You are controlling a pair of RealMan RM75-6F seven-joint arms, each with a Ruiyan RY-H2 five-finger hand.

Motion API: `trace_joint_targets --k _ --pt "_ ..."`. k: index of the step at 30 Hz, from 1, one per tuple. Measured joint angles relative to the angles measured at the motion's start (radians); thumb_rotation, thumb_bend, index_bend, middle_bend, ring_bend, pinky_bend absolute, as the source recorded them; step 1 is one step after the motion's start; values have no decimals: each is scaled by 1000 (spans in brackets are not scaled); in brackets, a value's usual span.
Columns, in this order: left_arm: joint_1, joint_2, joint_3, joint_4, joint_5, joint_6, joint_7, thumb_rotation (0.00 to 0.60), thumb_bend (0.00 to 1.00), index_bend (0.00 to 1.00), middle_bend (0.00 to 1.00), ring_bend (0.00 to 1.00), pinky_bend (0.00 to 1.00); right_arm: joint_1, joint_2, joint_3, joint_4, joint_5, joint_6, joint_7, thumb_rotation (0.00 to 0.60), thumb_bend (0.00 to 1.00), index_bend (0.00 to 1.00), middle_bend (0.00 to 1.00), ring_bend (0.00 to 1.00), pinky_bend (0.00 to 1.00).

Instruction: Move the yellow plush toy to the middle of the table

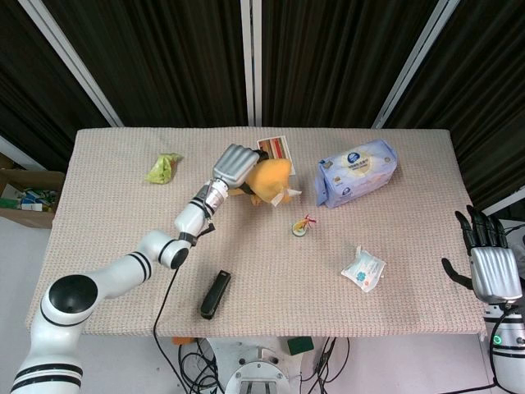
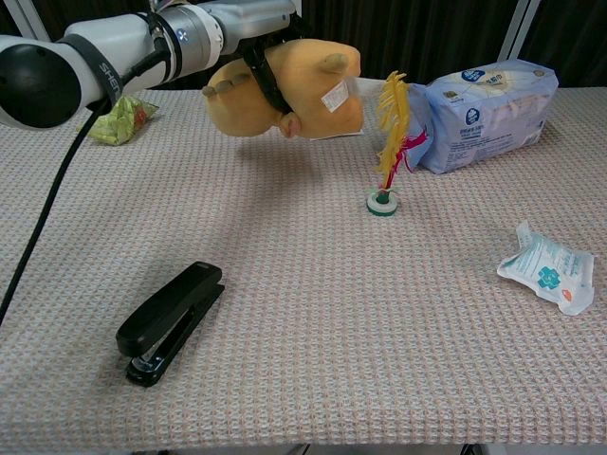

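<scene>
The yellow plush toy (image 1: 271, 180) (image 2: 289, 87) hangs above the table's far middle, a white tag dangling from it. My left hand (image 1: 235, 167) (image 2: 258, 19) grips it from the side, dark fingers wrapped round its body. It is held just left of the feather shuttlecock (image 2: 390, 142) and in front of the printed card (image 1: 274, 148), a little above the cloth. My right hand (image 1: 490, 264) is off the table's right edge, fingers spread and empty; the chest view does not show it.
A black stapler (image 1: 215, 294) (image 2: 171, 320) lies near the front left. A blue tissue pack (image 1: 355, 171) (image 2: 484, 112) sits at the back right, a small white packet (image 1: 363, 269) (image 2: 549, 268) at the right, a green crumpled wrapper (image 1: 162, 168) (image 2: 118, 118) at the back left.
</scene>
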Motion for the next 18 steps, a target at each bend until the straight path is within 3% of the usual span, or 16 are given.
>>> trace_joint_targets --k 3,7,12,18 --pt "-7 -8 5 13 -10 -18 -9 600 176 339 634 483 423 3 -2 3 4 4 -4 1 600 277 0 0 0 0" --pt "-12 -1 3 -3 -35 -61 -32 600 113 77 396 321 369 3 -4 1 4 -2 2 -3 600 277 0 0 0 0" --pt "-10 17 6 -31 -44 -60 -41 600 80 34 237 330 388 0 0 4 -2 7 3 -7 600 277 0 0 0 0" --pt "2 52 18 -81 -50 -67 -43 600 48 29 198 243 318 1 -3 4 -1 8 2 -14 600 277 0 0 0 0"
